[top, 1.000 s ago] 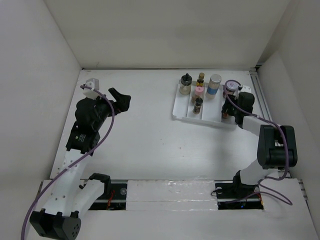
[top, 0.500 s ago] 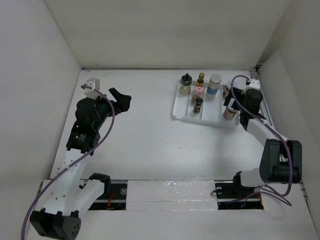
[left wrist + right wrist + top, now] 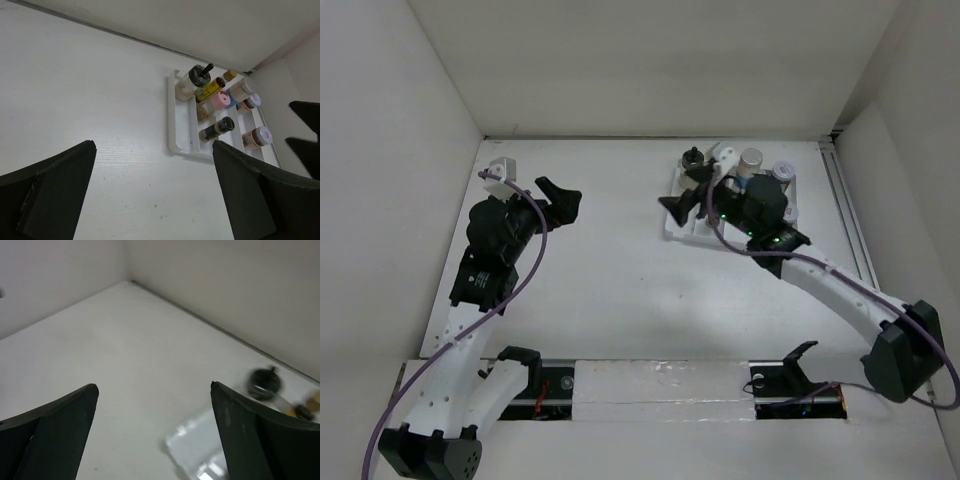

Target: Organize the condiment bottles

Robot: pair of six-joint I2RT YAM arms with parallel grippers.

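The seven bottles all stand in the white tray, at the far right of the table. The left wrist view shows them best:

- At the tray's far end are a jar with a black lid, a dark bottle with a yellow label and a jar with a silver lid.
- Nearer come a jar with a pink lid and a jar with a white, red-marked lid.
- Nearest are a small dark-capped jar and a second white-lidded jar with a red mark.

The right arm reaches across the tray from the right and hides most of it from above. The right jaws are spread wide and hold nothing, poised over the tray's left edge. Its wrist view is blurred (only the black lid and a corner of the tray can be made out).

The left arm is well apart from the tray, over the left side of the table. The left jaws are also spread and hold nothing, pointing towards the tray.
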